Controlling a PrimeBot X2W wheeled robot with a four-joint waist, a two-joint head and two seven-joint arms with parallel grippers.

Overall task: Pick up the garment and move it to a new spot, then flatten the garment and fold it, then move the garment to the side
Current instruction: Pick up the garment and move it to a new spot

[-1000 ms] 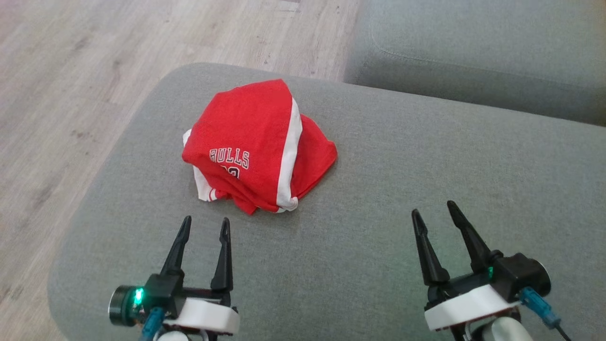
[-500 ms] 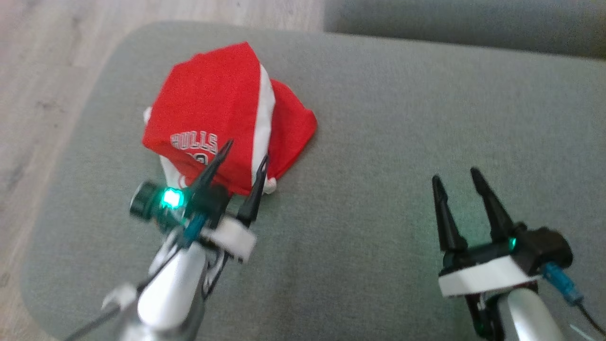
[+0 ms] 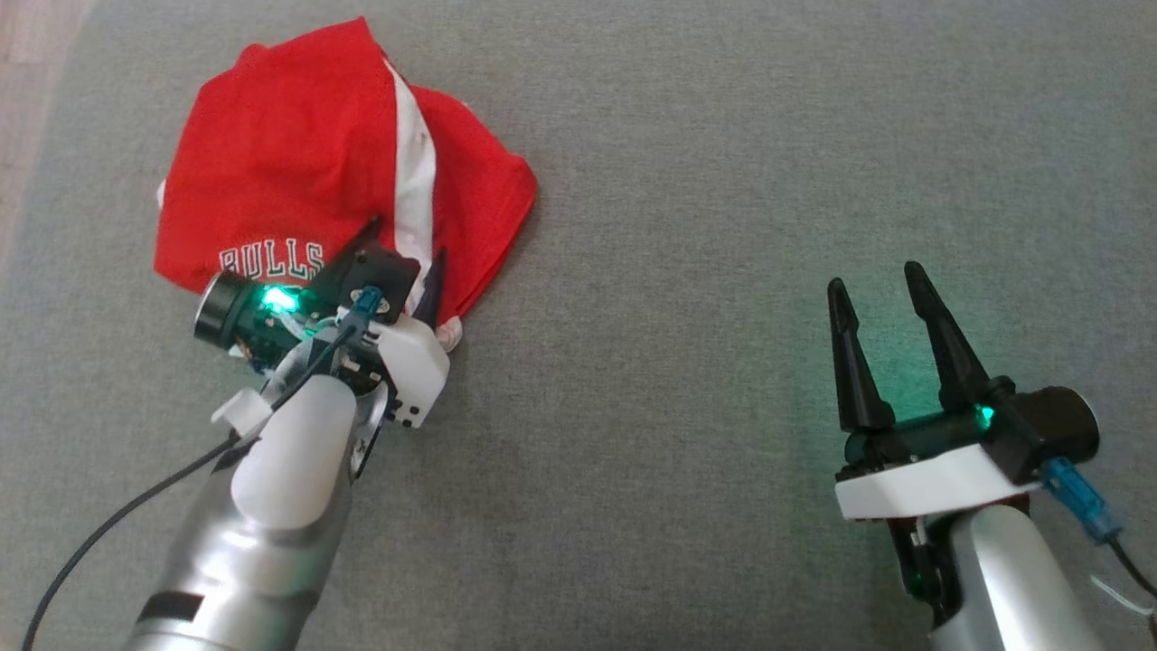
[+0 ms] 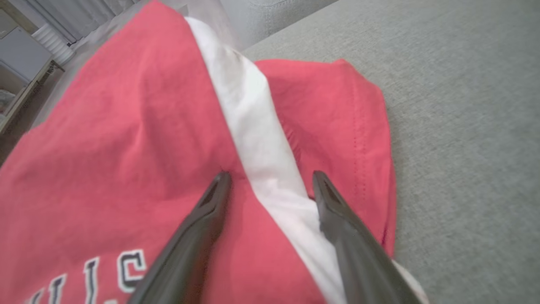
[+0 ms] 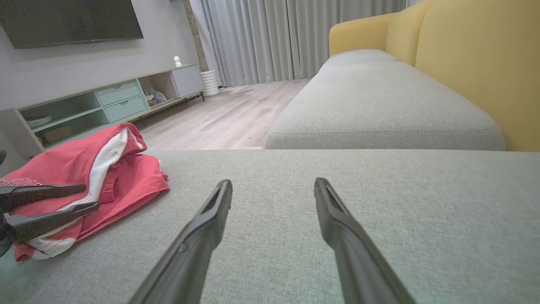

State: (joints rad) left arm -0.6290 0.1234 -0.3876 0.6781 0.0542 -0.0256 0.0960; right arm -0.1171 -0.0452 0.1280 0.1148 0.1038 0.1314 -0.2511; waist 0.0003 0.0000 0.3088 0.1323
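Note:
The garment [image 3: 289, 172] is a crumpled red jersey with a white stripe and "BULLS" lettering, lying at the upper left of the grey sofa cushion [image 3: 678, 271]. My left gripper [image 3: 407, 240] is open at the garment's near edge. In the left wrist view the left gripper [image 4: 271, 174] has its two fingers straddling the white stripe of the garment [image 4: 126, 126], low over the cloth. My right gripper [image 3: 872, 277] is open over bare cushion, far to the right of the garment. The right wrist view shows the right gripper [image 5: 273, 181] with nothing between its fingers, the garment [image 5: 139, 181] and the left gripper [image 5: 89, 196] at far left.
A second grey cushion [image 5: 379, 109] and a yellow backrest [image 5: 476, 63] lie beyond the gap. Wooden floor [image 5: 228, 118] and a low TV cabinet [image 5: 105, 101] are off the cushion's far side. The cushion's left edge [image 3: 36, 181] runs close to the garment.
The head camera has tilted down and closer. My left arm has reached forward from the cushion's near edge until its open fingers are over the garment. The right gripper has stayed open.

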